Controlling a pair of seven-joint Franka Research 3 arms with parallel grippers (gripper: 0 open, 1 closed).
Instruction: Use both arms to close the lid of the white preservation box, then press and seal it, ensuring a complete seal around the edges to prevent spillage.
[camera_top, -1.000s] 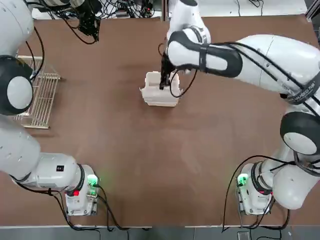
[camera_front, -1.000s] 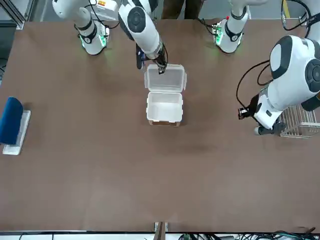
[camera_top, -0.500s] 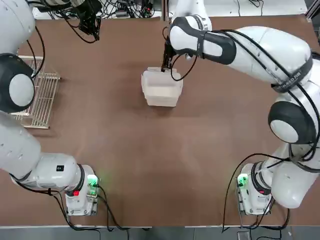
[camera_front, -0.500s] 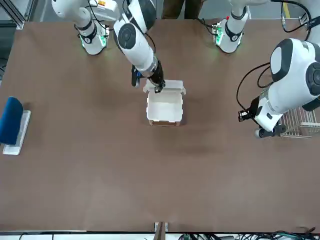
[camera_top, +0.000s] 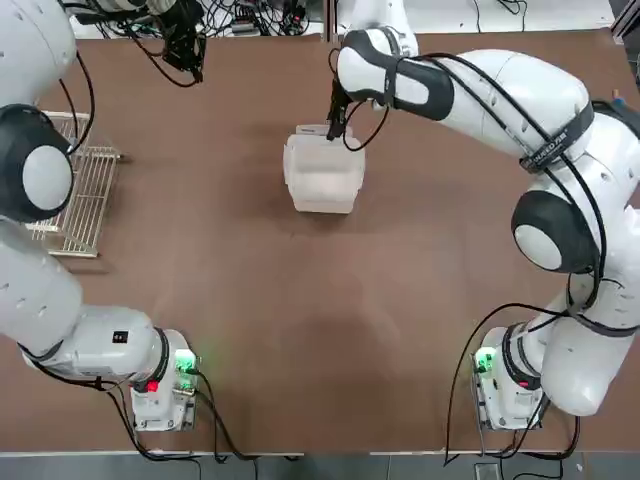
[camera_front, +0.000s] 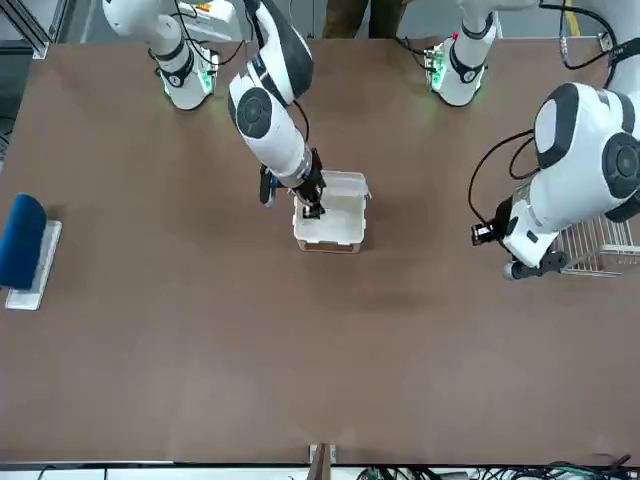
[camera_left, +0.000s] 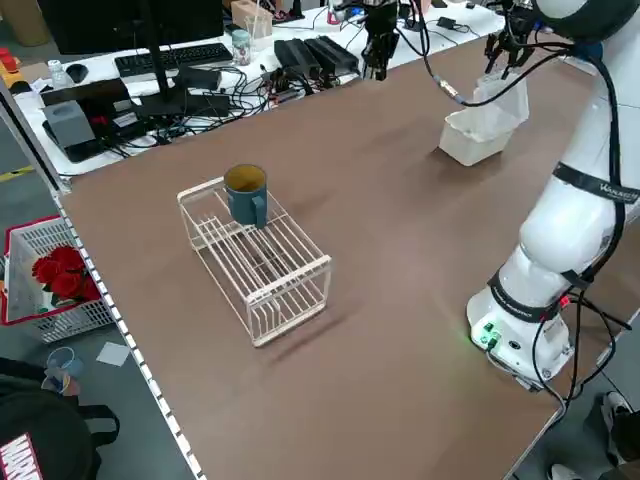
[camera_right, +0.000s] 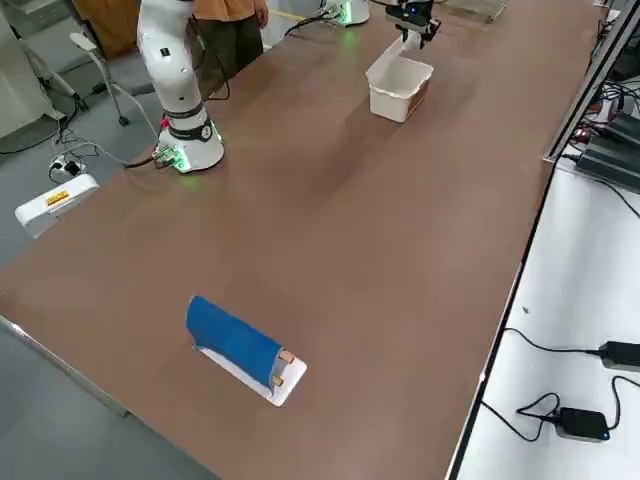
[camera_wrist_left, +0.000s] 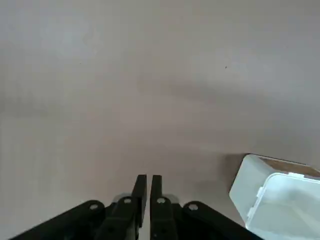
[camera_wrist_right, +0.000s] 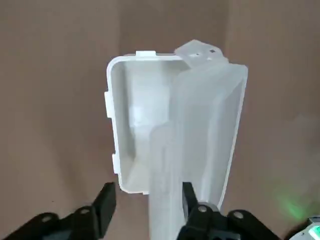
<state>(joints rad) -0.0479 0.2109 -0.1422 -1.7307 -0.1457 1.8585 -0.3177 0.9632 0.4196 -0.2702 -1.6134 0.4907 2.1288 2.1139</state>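
The white preservation box (camera_top: 322, 192) sits mid-table, also seen in the front view (camera_front: 330, 228). Its lid (camera_wrist_right: 210, 130) stands tilted partway over the open box (camera_wrist_right: 130, 125), hinged along one long side. My right gripper (camera_top: 335, 122) hovers at the lid's raised free edge. In the right wrist view this gripper (camera_wrist_right: 147, 197) is open, and the lid's edge runs loosely between its spread fingers. My left gripper (camera_top: 190, 55) hangs over the far left of the table, well away from the box. Its fingers (camera_wrist_left: 141, 187) are shut on nothing.
A wire rack (camera_top: 75, 195) holding a teal mug (camera_left: 246, 195) stands at the table's left edge. A blue item on a white tray (camera_front: 25, 245) lies at the far right side. A person (camera_right: 225, 30) stands near the right arm's base. Cables and keyboards (camera_left: 180, 60) crowd the desk beyond.
The right gripper swung the lid up from lying flat open and carried it over the box, then opened its jaws. The left arm barely moved.
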